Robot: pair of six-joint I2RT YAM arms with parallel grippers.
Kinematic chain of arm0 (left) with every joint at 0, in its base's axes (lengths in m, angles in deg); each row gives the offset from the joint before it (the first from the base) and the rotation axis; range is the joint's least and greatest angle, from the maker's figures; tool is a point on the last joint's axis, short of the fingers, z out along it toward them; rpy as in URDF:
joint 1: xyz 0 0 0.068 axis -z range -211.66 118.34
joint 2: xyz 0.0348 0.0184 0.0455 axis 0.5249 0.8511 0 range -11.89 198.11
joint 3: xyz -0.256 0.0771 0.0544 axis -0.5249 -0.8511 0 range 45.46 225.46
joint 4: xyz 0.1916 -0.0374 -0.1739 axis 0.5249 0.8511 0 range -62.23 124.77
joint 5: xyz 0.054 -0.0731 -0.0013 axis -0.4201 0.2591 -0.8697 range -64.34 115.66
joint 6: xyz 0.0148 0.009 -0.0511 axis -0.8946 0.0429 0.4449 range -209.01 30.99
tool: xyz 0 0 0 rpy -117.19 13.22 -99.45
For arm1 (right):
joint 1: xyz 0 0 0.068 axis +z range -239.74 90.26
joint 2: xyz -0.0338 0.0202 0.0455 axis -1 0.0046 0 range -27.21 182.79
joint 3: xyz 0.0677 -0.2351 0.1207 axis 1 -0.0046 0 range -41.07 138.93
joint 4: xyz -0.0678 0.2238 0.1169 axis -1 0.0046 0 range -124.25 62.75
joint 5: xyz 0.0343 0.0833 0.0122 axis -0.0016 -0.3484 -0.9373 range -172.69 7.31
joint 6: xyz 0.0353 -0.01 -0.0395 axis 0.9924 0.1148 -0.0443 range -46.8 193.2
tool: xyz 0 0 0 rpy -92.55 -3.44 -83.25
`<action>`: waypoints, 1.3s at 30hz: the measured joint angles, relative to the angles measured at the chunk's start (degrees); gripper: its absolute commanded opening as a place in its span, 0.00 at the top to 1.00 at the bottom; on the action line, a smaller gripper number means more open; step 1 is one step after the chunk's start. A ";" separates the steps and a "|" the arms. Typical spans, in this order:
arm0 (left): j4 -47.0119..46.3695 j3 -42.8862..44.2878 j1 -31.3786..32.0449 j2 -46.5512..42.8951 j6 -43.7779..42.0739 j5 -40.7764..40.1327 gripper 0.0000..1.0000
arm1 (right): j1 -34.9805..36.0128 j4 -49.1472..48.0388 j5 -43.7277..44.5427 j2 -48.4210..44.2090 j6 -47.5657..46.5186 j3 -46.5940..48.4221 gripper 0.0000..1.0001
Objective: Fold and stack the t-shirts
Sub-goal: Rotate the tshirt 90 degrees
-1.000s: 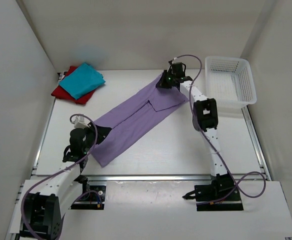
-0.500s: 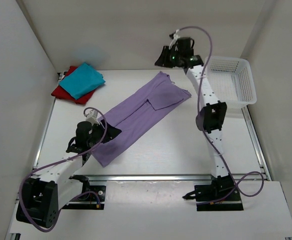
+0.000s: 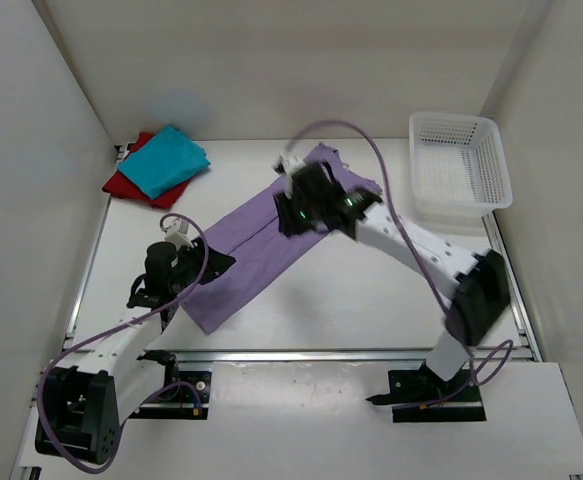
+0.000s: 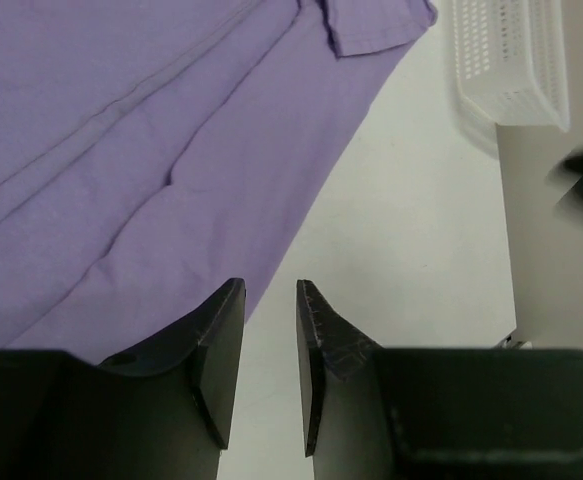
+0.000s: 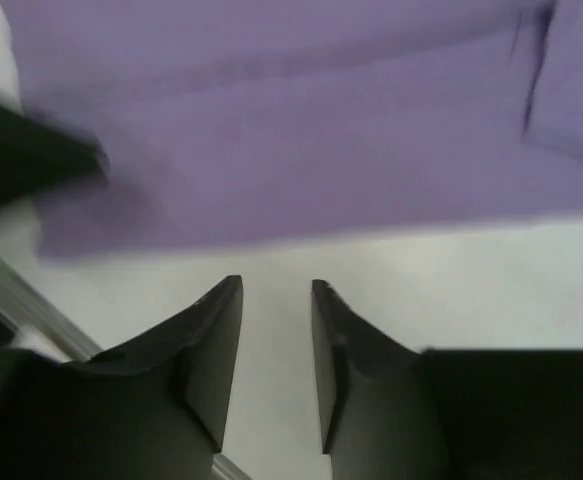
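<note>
Shirt: lilac shirt (image 3: 246, 262) flat mid-table, long axis near-left to far-right.
Left gripper (image 4: 269, 290): parted, empty, just beside near end.
Right gripper (image 5: 276, 285): parted, empty, over long edge, nearer far end.

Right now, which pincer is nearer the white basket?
Right. The right pincer hangs over the lilac shirt, mid-table; the left pincer is at its near end, farther from the basket.

Gripper: your right gripper (image 5: 276, 290) hangs with jaws apart, nothing between them.
Shirt: lilac t-shirt (image 5: 301, 150) spreads across the top, blurred, its near edge just beyond your fingertips.
Surface: white surface (image 5: 451, 290) under the gripper.
Left edge: dark blurred shape (image 5: 21, 150), can't tell what.
</note>
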 measured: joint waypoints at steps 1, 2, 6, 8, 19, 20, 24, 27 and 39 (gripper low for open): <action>-0.04 0.00 0.15 -0.52 0.02 -0.02 0.61 | 0.26 -4.39 -0.31 -5.11 1.09 -10.99 0.61; -0.07 0.00 0.22 -0.98 0.07 0.00 0.60 | -0.02 -9.20 -0.87 -12.26 2.56 -24.22 0.60; -0.11 0.00 -0.24 -1.18 0.31 0.44 0.60 | -2.34 -20.83 -2.38 -24.98 11.39 -49.05 0.61; -0.07 0.02 -0.33 -0.98 0.52 0.66 0.59 | -0.79 -29.00 -3.52 -21.64 15.56 -51.84 0.62; -0.35 2.16 2.03 -0.46 0.76 0.55 0.59 | 3.15 -55.67 -7.54 0.26 32.50 -52.78 0.57; -0.52 2.16 2.29 -0.26 0.90 0.57 0.59 | 2.93 -56.41 -7.56 1.03 33.00 -52.33 0.58; -1.01 2.16 2.64 0.37 1.22 0.50 0.59 | 2.49 -58.03 -7.63 5.64 34.73 -48.30 0.72; -1.03 2.16 2.60 0.42 1.25 0.26 0.59 | 1.90 -58.82 -8.07 7.32 35.50 -47.04 0.76; -1.44 2.47 4.57 6.01 0.96 -1.77 0.59 | -6.49 -52.41 -12.55 -1.88 30.05 -55.60 0.95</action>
